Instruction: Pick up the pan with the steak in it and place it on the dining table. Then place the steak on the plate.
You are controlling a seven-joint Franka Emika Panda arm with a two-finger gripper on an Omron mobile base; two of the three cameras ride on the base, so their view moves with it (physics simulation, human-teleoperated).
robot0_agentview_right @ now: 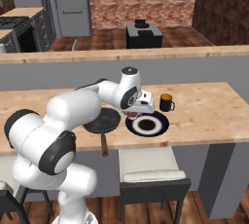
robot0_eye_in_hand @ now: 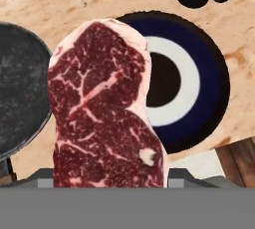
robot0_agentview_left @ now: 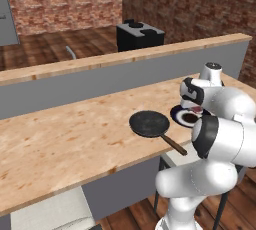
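The steak point(robot0_eye_in_hand: 102, 108), red with pale marbling, hangs in my gripper point(robot0_agentview_right: 133, 111), which is shut on it; the fingertips show on either side of the meat in the hand view. It is held just above the dining table point(robot0_agentview_left: 65, 139), over the gap between pan and plate and overlapping the plate's left rim. The black pan point(robot0_agentview_left: 149, 124) lies empty on the table, its wooden handle point(robot0_agentview_left: 175, 145) pointing over the front edge. The plate point(robot0_eye_in_hand: 199, 83), with a navy rim and a white ring, sits just right of the pan point(robot0_agentview_right: 103, 121).
A dark mug point(robot0_agentview_right: 166, 102) stands on the table just behind the plate point(robot0_agentview_right: 147, 124). A higher wooden ledge point(robot0_agentview_left: 100, 61) runs along the table's far side. White-cushioned stools point(robot0_agentview_right: 151, 169) are tucked under the front edge. Bare wood stretches to the left of the pan.
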